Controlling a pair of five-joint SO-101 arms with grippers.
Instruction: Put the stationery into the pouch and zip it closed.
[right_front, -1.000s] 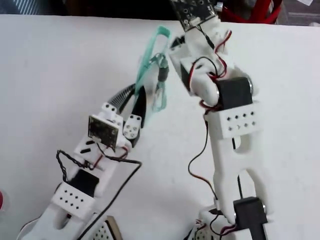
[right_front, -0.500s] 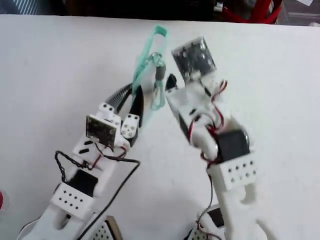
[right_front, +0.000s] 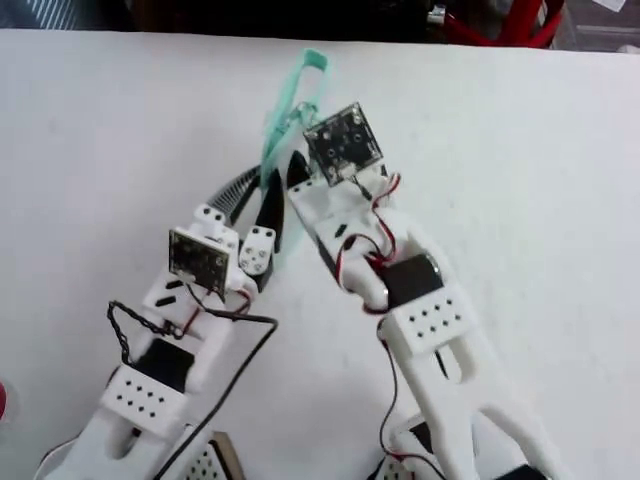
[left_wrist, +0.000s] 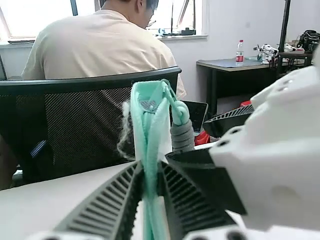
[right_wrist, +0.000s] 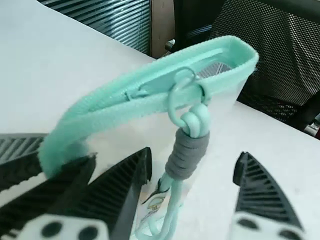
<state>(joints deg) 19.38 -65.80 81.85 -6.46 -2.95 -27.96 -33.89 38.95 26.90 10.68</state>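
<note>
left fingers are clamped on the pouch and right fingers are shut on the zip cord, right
No: the right fingers are open, one on each side of the zip cord, as the right wrist view shows. The left fingers are clamped on the pouch.

I see both my arms as white printed shells with black servo blocks at the joints. Thin red, black and white wires loop along the right arm (right_front: 440, 330), and a black cable trails off the left arm (right_front: 150, 390). Each wrist carries a bare camera board (right_front: 343, 143). The left hand (left_wrist: 150, 172) and right hand (right_wrist: 192, 155) have black ribbed fingers (left_wrist: 112, 202).
</note>
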